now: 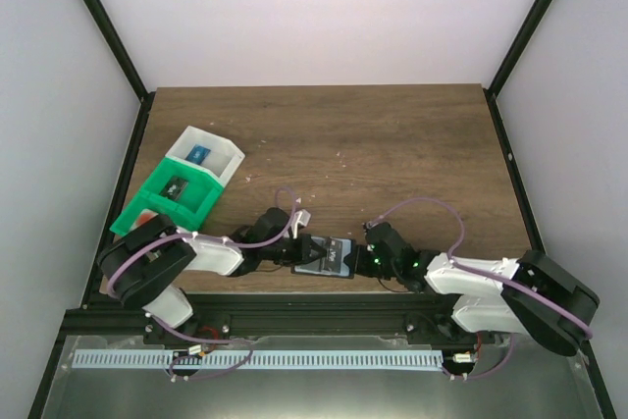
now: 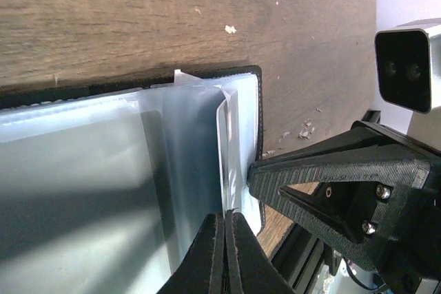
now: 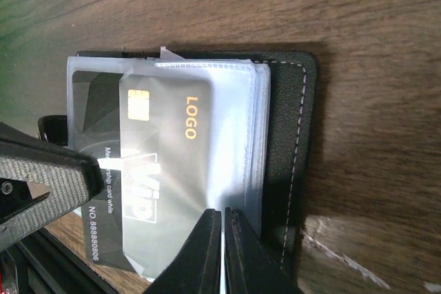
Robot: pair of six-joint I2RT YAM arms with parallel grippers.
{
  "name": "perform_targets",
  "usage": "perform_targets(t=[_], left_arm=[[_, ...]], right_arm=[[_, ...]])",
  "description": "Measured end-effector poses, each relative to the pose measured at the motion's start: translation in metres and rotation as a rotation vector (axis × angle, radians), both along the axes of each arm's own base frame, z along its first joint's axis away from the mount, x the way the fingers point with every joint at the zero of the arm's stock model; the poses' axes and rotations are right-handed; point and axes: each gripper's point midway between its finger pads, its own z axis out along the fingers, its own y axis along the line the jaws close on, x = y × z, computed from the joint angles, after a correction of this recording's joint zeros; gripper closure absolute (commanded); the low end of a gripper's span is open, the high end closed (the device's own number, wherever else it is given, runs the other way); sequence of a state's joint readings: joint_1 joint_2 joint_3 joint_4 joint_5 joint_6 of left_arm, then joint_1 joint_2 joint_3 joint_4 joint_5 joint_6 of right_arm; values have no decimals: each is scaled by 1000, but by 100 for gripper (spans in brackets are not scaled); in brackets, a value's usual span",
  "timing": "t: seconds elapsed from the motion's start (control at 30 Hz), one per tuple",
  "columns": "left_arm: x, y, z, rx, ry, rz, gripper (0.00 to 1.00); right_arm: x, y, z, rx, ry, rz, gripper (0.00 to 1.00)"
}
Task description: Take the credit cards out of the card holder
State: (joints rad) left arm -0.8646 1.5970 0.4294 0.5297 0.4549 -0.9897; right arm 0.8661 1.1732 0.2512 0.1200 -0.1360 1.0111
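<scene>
The black card holder [image 1: 332,260] lies open near the table's front edge, between both grippers. Its clear sleeves fan out over the black stitched cover [image 3: 284,135]. A dark credit card [image 3: 162,163] with a gold chip, "LOGO" and "VIP" print sits in the top sleeve, its lower end sticking out. My right gripper [image 3: 222,213] is shut on a thin clear sleeve edge. My left gripper [image 2: 226,215] is shut on the upright edge of another sleeve page [image 2: 222,142] by the holder's black rim [image 2: 259,115]. The right gripper's finger [image 2: 324,170] touches the sleeves there.
A white bin [image 1: 228,159] holding a small blue item and a green bin [image 1: 201,205] holding a dark item stand at the left. A reddish item [image 1: 145,215] shows in the green bin's near part. The table's front rail [image 1: 294,306] runs just in front of the holder.
</scene>
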Motion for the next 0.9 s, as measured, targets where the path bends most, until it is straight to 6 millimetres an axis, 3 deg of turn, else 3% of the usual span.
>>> perform_targets(t=[0.6, 0.73, 0.9], left_arm=[[19, 37, 18, 104, -50, 118, 100], [24, 45, 28, 111, -83, 162, 100], [31, 60, 57, 57, -157, 243, 100]], right_arm=[[10, 10, -1, -3, -2, -3, 96], [10, 11, 0, -16, 2, -1, 95], [10, 10, 3, -42, -1, 21, 87]])
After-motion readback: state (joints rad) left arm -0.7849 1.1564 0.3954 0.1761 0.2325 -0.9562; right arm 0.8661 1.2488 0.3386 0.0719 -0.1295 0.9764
